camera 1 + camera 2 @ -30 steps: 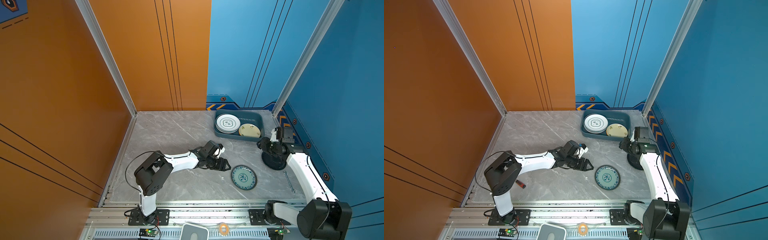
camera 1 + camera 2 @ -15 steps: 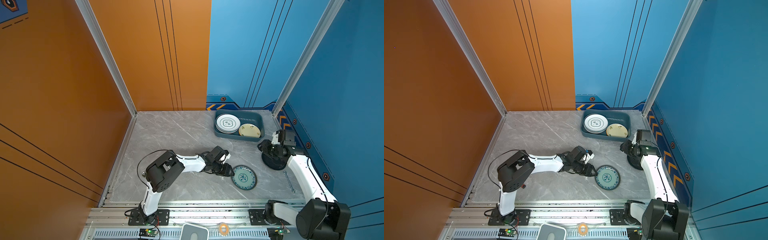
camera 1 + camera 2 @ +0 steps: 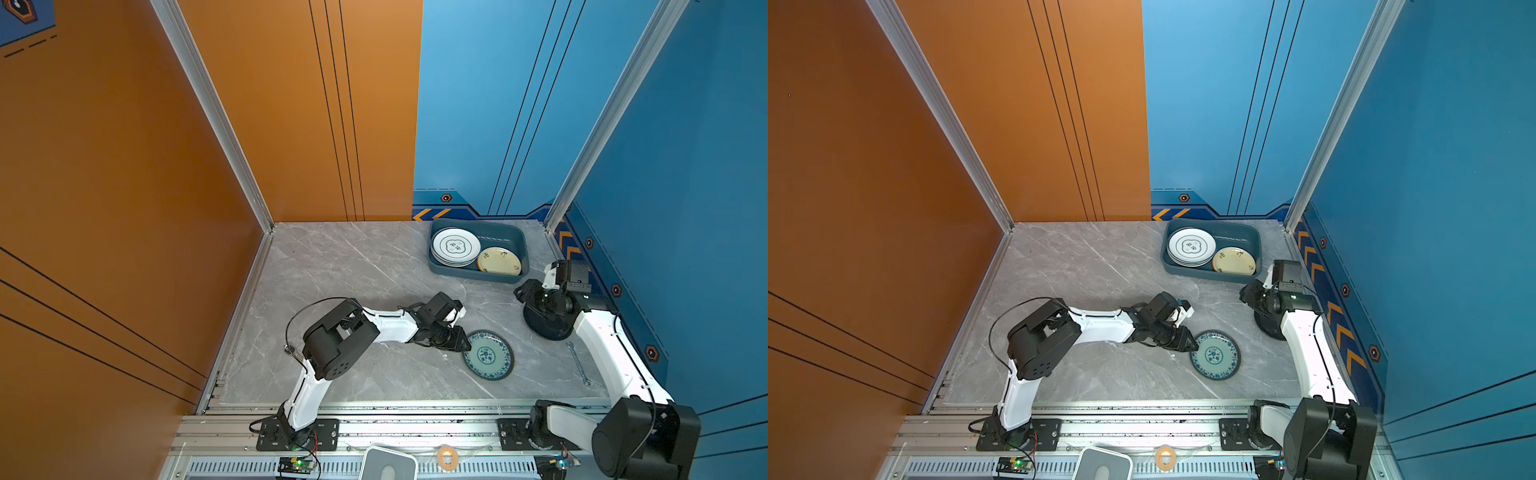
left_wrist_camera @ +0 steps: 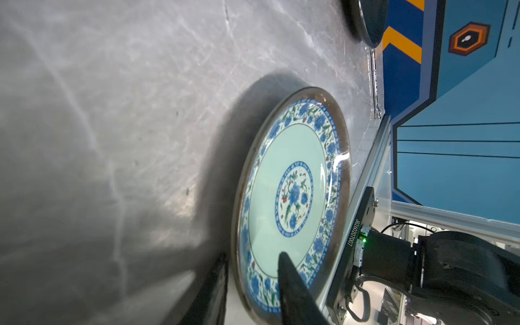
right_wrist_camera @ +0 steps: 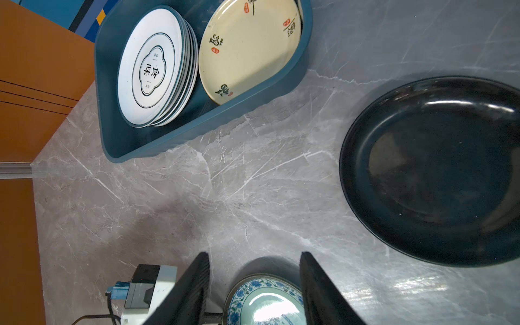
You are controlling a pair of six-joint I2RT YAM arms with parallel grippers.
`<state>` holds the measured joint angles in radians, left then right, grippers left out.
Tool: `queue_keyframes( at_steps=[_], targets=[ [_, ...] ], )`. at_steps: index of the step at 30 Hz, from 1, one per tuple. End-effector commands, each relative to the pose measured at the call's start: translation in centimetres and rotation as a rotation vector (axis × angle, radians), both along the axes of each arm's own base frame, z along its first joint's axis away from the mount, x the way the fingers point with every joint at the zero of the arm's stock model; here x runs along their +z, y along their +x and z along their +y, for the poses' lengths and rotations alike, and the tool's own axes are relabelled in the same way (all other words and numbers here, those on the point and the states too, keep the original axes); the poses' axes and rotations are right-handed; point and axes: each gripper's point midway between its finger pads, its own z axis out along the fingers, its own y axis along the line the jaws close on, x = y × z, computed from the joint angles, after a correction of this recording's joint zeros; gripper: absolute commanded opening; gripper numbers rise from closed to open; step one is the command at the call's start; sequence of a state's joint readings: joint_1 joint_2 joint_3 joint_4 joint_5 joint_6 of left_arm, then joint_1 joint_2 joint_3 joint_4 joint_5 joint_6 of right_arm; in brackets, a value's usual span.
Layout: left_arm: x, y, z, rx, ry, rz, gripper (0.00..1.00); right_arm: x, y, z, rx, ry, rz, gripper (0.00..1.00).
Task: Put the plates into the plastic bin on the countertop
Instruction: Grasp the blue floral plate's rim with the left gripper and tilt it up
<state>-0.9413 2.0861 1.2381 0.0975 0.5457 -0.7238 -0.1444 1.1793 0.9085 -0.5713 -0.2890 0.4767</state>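
**Left pincer astride the teal plate's rim**

We're on the teal-patterned plate [image 3: 488,355], lying flat on the countertop [image 3: 353,270] towards the front, well apart from the plastic bin [image 3: 498,233] at the back. The left gripper [image 4: 251,254] is right at its rim. In the left wrist view one finger [image 4: 292,298] lies over the flowered border and the other sits outside the edge, low against the marble. The jaws stand narrow with the rim between them; whether they pinch it, we cannot tell. In both top views the left arm [image 3: 386,326] stretches low across the middle.

Over to the right, the black plate [image 5: 439,174] rests on the countertop, nearer the bin and touching neither it nor the teal plate. The right gripper [image 5: 254,256] hangs near it, jaws well apart and nothing between them.

Inside the bin we see a stack of white plates [image 5: 152,67], a ringed one on top, and a cream plate [image 5: 247,50] right beside it. A spanner [image 3: 577,361] lies on the marble by the right wall.
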Motion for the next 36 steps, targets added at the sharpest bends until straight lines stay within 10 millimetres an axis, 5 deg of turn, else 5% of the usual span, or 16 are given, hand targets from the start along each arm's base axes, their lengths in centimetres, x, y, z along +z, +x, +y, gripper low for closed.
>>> queue_keyframes(
  at_steps=[1, 20, 22, 25, 36],
  targets=[
    [-1.0, -0.8, -0.5, -0.028, 0.011, 0.017, 0.28, -0.3, 0.0, 0.1, -0.009, 0.021, -0.004, 0.55],
    [-1.3, -0.6, -0.9, -0.034, 0.018, 0.02, 0.11, -1.5, -0.8, 0.3, 0.002, 0.024, 0.015, 0.55],
    [-1.3, -0.6, -0.9, -0.034, 0.02, 0.019, 0.0, -1.6, -0.9, 0.4, 0.006, 0.028, 0.015, 0.55],
    [-1.0, -0.6, -0.8, -0.035, 0.021, 0.013, 0.0, -1.6, -1.0, 0.5, 0.015, 0.029, 0.015, 0.55],
    [3.2, 1.9, 2.6, -0.007, -0.026, -0.01, 0.0, -1.8, -1.0, 4.1, 0.194, 0.152, -0.029, 0.56]
  ],
)
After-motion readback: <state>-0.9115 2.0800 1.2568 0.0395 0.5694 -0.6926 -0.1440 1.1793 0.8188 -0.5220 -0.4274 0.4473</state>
